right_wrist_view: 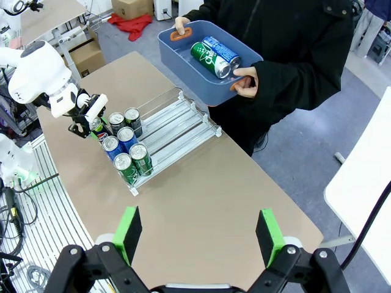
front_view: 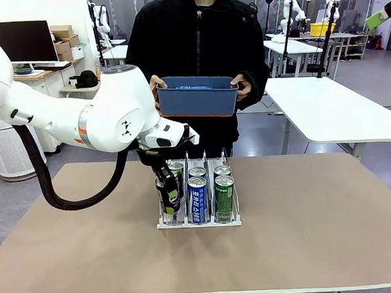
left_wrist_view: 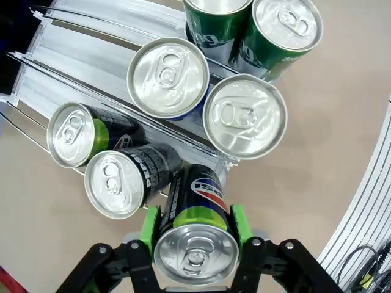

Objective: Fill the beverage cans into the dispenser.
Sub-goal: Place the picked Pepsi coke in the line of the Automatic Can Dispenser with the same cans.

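My left gripper (front_view: 165, 186) is shut on a black-and-green can (left_wrist_view: 194, 235), held upright at the front end of the left lane of the dispenser (front_view: 199, 224). Its green pads (left_wrist_view: 149, 227) press the can's two sides. Just beyond stand two more black cans (left_wrist_view: 115, 183), two blue cans (left_wrist_view: 168, 76) in the middle lane and two green cans (left_wrist_view: 287, 27) in the right lane. My right gripper (right_wrist_view: 198, 238) hangs open and empty high above the table's near side. Across the table a person holds a blue bin (front_view: 197, 97) with a green can (right_wrist_view: 208, 59) and a blue can (right_wrist_view: 221, 50) lying in it.
The far half of the dispenser's rails (right_wrist_view: 177, 116) is bare. Brown tabletop (front_view: 317, 212) lies open to the left, right and front of the rack. The person stands at the far edge with both hands on the bin. White tables stand beyond on the right.
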